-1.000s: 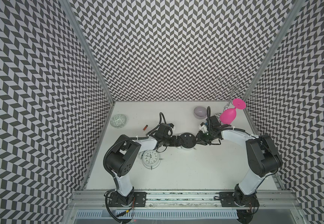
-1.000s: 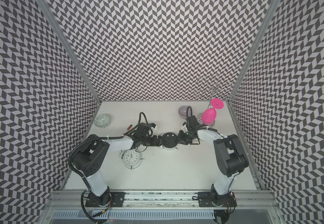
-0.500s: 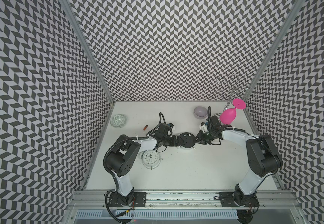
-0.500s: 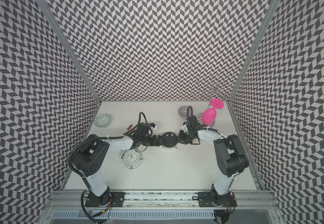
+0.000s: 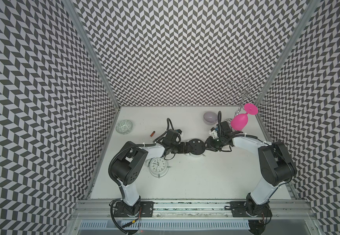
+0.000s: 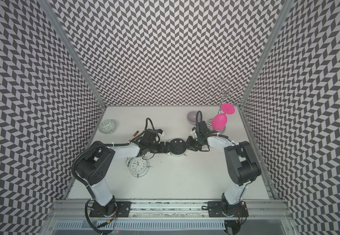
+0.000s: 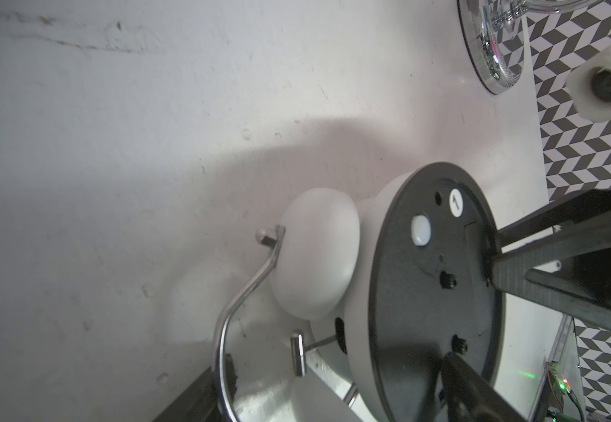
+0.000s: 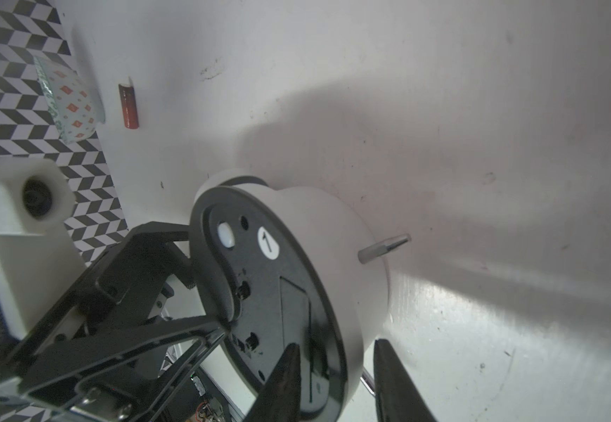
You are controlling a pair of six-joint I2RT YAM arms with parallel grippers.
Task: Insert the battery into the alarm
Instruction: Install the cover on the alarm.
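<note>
An alarm (image 5: pixel 195 147) (image 6: pixel 177 147) with a white body lies mid-table, its black back (image 8: pixel 260 292) turned up. My left gripper (image 5: pixel 187 147) (image 7: pixel 333 394) is open around it, one finger under the handle side and one on the back. My right gripper (image 5: pixel 206 144) (image 8: pixel 337 380) straddles the opposite rim. One of its fingers (image 8: pixel 282 383) lies over the compartment cover (image 8: pixel 295 318). The other stands off the white side with a gap, so it is open. The battery (image 5: pixel 152 133) (image 8: pixel 128 106), a red-brown cylinder, lies on the table behind my left arm.
A second white clock (image 5: pixel 158 166) lies face up beside my left arm. A patterned bowl (image 5: pixel 124 127) sits at the back left and a lilac bowl (image 5: pixel 210 117) at the back right. A pink glass (image 5: pixel 240 121) hangs on a chrome rack (image 5: pixel 244 93).
The right gripper's jaws have parted slightly at the alarm's rim. Both arms and the alarm have stayed in place.
</note>
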